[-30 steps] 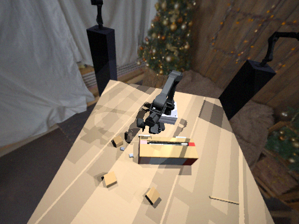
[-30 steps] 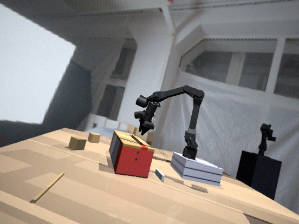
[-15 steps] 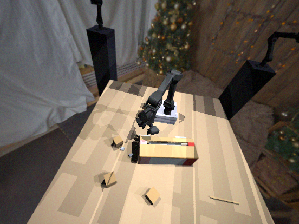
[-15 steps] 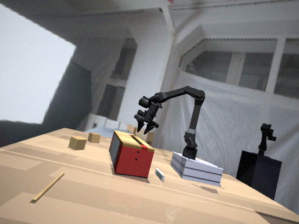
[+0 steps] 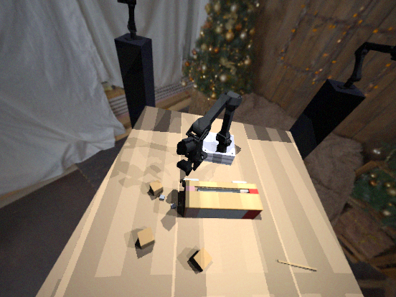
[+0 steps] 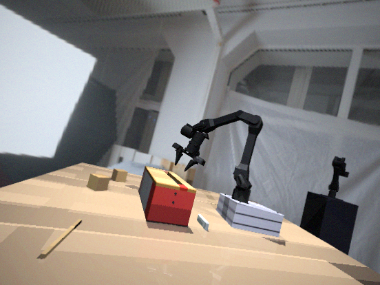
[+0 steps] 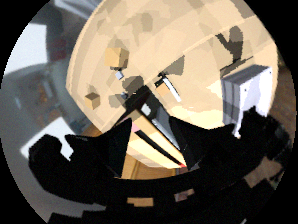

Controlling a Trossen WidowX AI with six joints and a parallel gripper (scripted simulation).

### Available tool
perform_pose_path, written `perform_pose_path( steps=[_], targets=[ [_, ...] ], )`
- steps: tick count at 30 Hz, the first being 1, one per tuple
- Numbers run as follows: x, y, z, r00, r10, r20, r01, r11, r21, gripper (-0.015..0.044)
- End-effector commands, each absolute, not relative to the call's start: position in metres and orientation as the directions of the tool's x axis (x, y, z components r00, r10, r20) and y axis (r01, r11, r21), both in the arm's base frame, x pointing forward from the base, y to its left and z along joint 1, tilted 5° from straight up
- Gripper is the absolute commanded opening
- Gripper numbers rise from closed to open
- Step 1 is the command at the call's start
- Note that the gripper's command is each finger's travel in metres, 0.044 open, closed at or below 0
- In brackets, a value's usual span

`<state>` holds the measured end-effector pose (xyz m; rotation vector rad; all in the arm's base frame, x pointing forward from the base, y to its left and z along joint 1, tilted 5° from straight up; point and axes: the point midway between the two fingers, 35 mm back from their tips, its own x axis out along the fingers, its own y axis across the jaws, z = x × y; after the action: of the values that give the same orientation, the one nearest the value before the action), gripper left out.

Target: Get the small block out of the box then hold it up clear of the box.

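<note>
gripper [image 6: 188, 162] partly open, empty, hovering above box [image 5: 222, 201] at its 10 o'clock corner | small grey block [image 5: 173, 206] on desk [image 5: 251, 244], just off box's 9 o'clock end

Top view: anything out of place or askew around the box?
Nothing damaged or tipped. The box stands square on the table. Two tiny blocks lie loose just off its end, below the open, empty gripper.

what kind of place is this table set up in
Probably a room at home, dressed for the holidays: a decorated Christmas tree stands behind the wooden table, with white draped sheets and a plank wall around it.
</note>
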<state>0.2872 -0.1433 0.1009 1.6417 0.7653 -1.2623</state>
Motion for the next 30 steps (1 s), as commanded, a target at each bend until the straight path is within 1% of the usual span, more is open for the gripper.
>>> perform_pose_path(
  steps=[1, 17, 23, 30],
  targets=[
    [0.278, -0.148, 0.106, 0.373, 0.022, -0.928, 0.259, -0.962, 0.081, 0.0285],
    [0.279, -0.149, 0.103, 0.374, 0.023, -0.927, 0.245, -0.967, 0.075, 0.0285],
    [0.279, -0.16, 0.015, 0.374, 0.022, -0.927, 0.245, -0.967, 0.076, 0.0285],
    [0.278, -0.16, 0.011, 0.374, 0.022, -0.927, 0.245, -0.967, 0.075, 0.0285]
  ],
)
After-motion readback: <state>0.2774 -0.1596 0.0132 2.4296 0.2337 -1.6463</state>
